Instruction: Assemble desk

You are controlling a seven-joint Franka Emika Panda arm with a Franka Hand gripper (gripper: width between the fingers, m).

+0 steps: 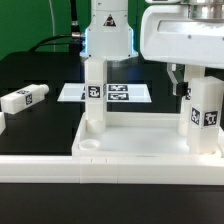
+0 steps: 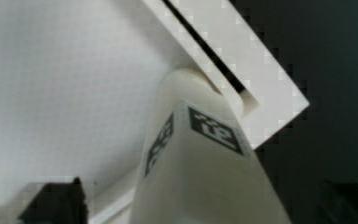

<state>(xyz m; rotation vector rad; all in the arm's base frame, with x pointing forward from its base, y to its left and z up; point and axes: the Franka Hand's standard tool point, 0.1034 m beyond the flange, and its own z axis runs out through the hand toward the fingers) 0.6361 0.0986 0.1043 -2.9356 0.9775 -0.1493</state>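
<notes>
1. Exterior view: the desk top (image 1: 130, 160) lies on the black bench (image 1: 35, 130), its raised rim toward the camera. Open bench stretches away on the exterior view's left.
2. The left leg (image 1: 93, 100) and the right leg (image 1: 203, 115) stand upright at opposite ends of the top.
3. The loose leg (image 1: 25, 98) lies on the bench, well apart from the top.
4. The marker board (image 1: 105, 92) lies flat behind the top.
5. Wrist view: the end effector (image 2: 197, 208) stands wide astride the right leg, with one dark finger (image 2: 55, 203) clear of it.
6. The legs and board carry black-and-white square tags; no writing can be read.
</notes>
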